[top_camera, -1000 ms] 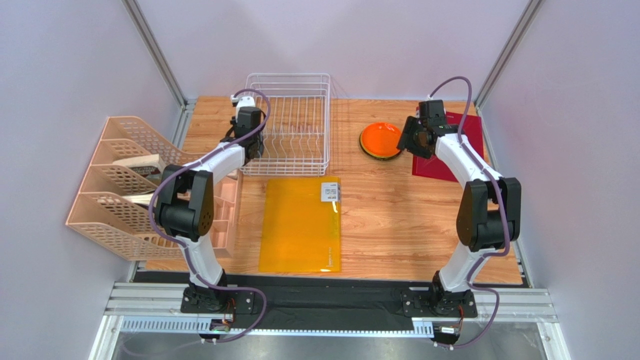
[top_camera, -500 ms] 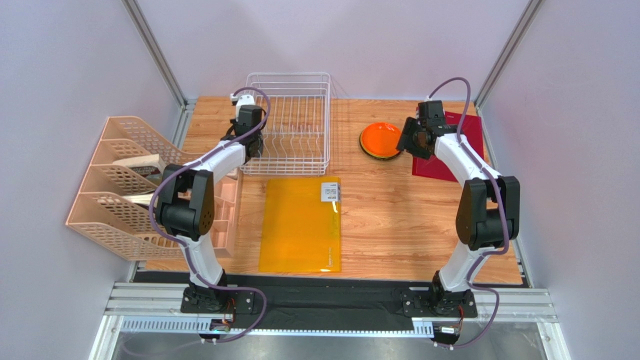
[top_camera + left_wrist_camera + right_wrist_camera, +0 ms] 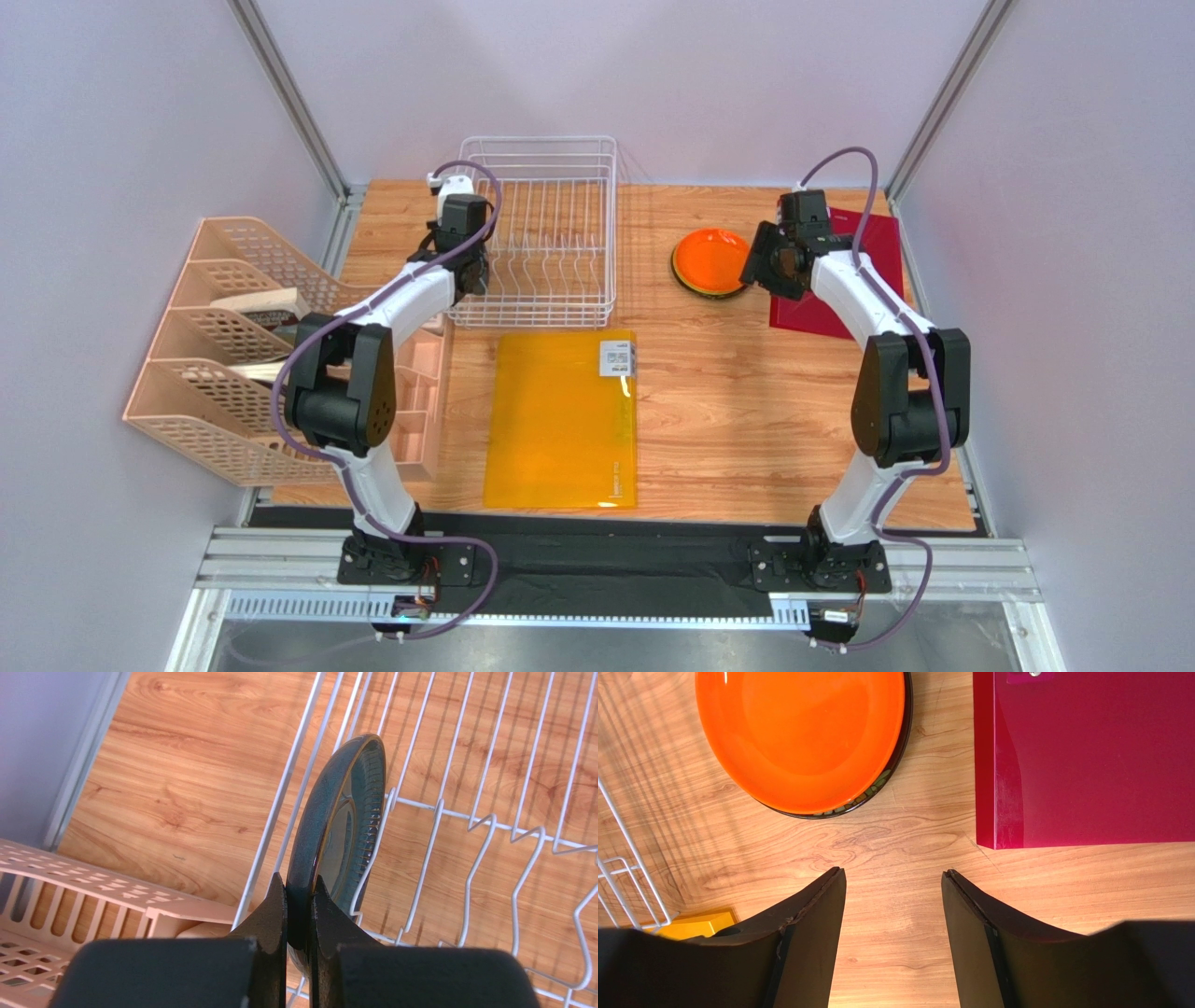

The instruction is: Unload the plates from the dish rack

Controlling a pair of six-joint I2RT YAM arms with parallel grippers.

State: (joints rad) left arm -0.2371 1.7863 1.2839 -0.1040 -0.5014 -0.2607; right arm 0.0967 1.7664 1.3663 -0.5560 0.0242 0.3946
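Note:
The white wire dish rack stands at the back centre-left. A dark blue-green plate stands on edge between the tines at the rack's left side. My left gripper is shut on the plate's rim; from above it covers the plate. An orange plate lies flat on the table on top of other plates; a dark rim with green shows beneath it. My right gripper is open and empty, just right of the orange plate in the top view.
A flat red folder lies right of the plates, also in the right wrist view. A yellow folder lies in front of the rack. A beige slotted organizer and a plastic compartment box stand at the left.
My left wrist has shifted very slightly toward the back at the rack's left side. The right arm and the plates on the table have not visibly moved.

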